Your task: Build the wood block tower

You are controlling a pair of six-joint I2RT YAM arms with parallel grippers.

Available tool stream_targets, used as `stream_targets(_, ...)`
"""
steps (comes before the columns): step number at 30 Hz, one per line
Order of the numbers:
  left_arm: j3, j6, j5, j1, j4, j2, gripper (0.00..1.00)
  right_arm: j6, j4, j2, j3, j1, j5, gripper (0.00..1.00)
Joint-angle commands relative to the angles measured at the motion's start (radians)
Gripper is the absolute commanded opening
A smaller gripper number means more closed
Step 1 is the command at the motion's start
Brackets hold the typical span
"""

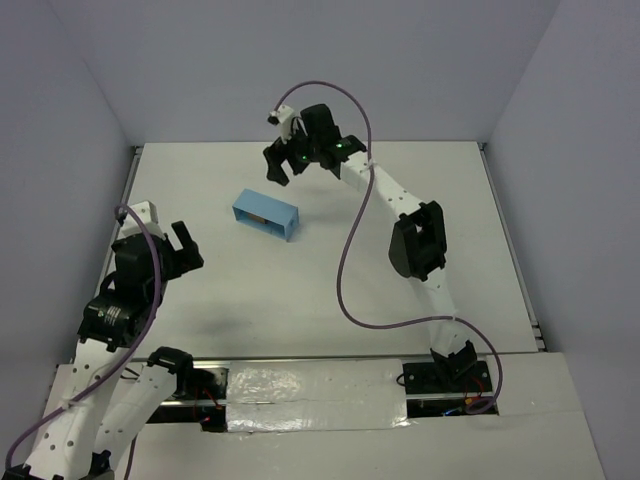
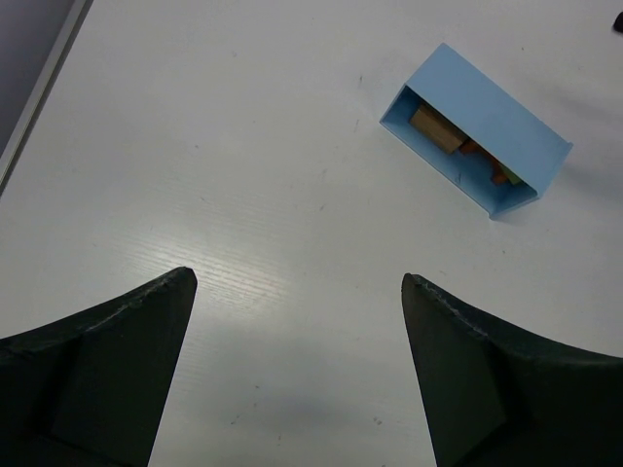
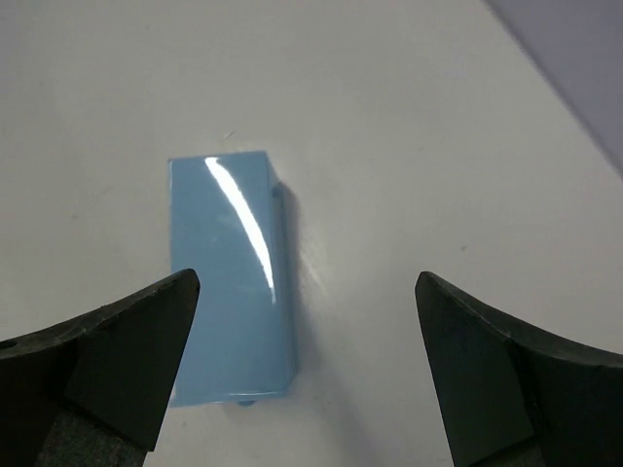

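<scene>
The wood blocks (image 2: 437, 130) lie inside a light blue box (image 2: 474, 128) that rests on its side, its open face towards my left gripper. I make out a tan piece, an orange-red piece (image 2: 497, 176) and a bit of green. No standing tower shows in any view. My left gripper (image 2: 299, 282) is open and empty, well short of the box, over bare table (image 2: 214, 146). My right gripper (image 3: 307, 282) is open and empty, hovering above the box's closed side (image 3: 231, 292). In the top view the box (image 1: 266, 214) lies between the left gripper (image 1: 184, 246) and the right gripper (image 1: 286, 166).
The white table (image 1: 400, 300) is walled by grey panels on three sides. A purple cable (image 1: 345, 270) hangs along the right arm. A raised rim (image 1: 135, 180) runs along the table's left edge.
</scene>
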Motion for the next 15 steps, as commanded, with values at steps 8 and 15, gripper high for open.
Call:
stream_targets(8,-0.002,0.023,0.020,-0.005,0.045,0.008,1.00,0.064,-0.008,0.115,-0.027,0.094,-0.006,1.00)
stream_targets(15,-0.003,0.026,0.031,-0.005,0.049,0.010,0.99,0.032,-0.007,0.145,-0.060,0.135,0.044,1.00)
